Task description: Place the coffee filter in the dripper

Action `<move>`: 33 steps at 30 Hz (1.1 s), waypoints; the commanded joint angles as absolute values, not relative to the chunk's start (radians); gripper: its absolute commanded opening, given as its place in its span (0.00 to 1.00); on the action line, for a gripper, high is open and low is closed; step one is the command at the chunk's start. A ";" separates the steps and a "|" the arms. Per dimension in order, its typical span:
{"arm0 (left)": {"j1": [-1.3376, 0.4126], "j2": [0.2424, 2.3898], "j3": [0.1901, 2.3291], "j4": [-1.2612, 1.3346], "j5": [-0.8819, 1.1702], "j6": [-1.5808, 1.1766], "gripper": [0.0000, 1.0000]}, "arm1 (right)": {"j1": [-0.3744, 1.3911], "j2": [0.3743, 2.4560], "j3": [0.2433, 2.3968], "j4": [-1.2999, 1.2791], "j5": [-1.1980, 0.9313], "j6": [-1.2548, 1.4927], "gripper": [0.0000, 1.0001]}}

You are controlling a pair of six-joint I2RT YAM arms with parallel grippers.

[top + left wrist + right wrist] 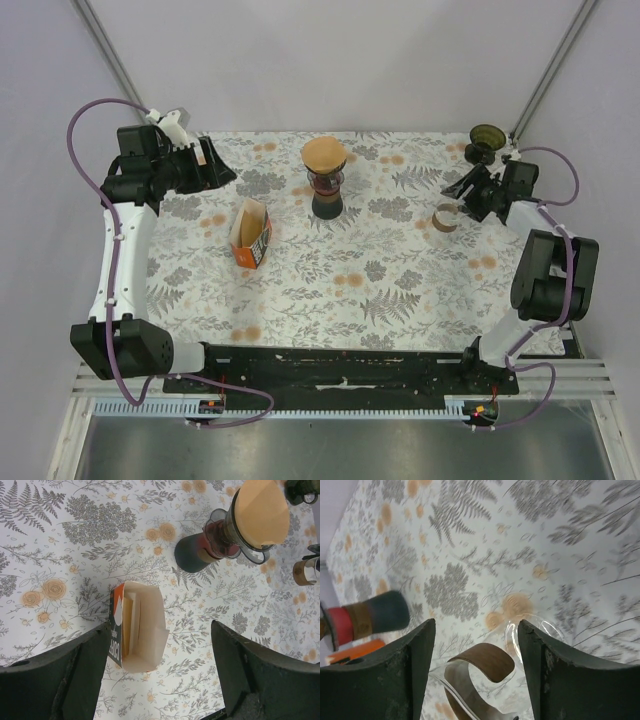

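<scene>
A tan coffee filter sits in the mouth of a clear glass dripper. That dripper stands on a dark, red-banded base at the table's far middle. In the left wrist view the coffee filter shows at the top right. My left gripper is open at the far left, empty, well away from the dripper. Seen from its wrist, the left gripper hangs above an opened filter box. My right gripper is open at the far right, with nothing gripped.
The orange and white filter box stands left of centre. A small glass cup with a brown band sits just under the right gripper, shown as the glass cup between its fingers. A dark green dripper stands at the far right corner.
</scene>
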State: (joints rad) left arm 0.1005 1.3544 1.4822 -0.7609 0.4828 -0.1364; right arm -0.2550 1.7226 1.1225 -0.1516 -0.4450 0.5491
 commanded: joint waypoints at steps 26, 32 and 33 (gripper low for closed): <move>0.106 1.315 1.500 -0.742 0.537 -0.129 0.86 | -0.110 1.656 1.277 -0.166 -0.250 0.569 0.71; 0.106 1.324 1.508 -0.749 0.520 -0.121 0.86 | -0.253 1.928 1.580 -0.206 -0.163 0.687 0.72; 0.106 1.327 1.511 -0.750 0.512 -0.118 0.86 | -0.264 1.966 1.626 -0.213 -0.135 0.710 0.72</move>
State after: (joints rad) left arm 0.1005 1.3453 1.4822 -0.7612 0.5259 -0.1364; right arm -0.2359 1.8423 1.4860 -0.1589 -0.2379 0.6350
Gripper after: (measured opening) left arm 0.862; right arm 0.717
